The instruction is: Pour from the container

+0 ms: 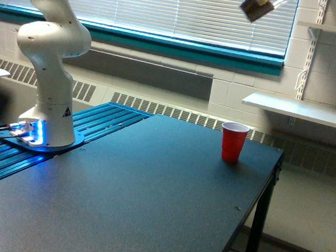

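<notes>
The container [258,6], a small clear cup with dark brown contents, hangs tilted at the very top of the exterior view, in front of the window blinds. It sits high above the table and slightly to the exterior view's right of the red cup [234,142]. The red cup has a white rim and stands upright near the far right corner of the dark table [151,205]. The gripper itself is cut off by the top edge of the frame, so its fingers do not show.
The white arm base [49,94] stands on blue slats at the exterior view's left. A white wall shelf [299,109] juts out behind the table at the right. The table's right edge [267,190] drops to the floor.
</notes>
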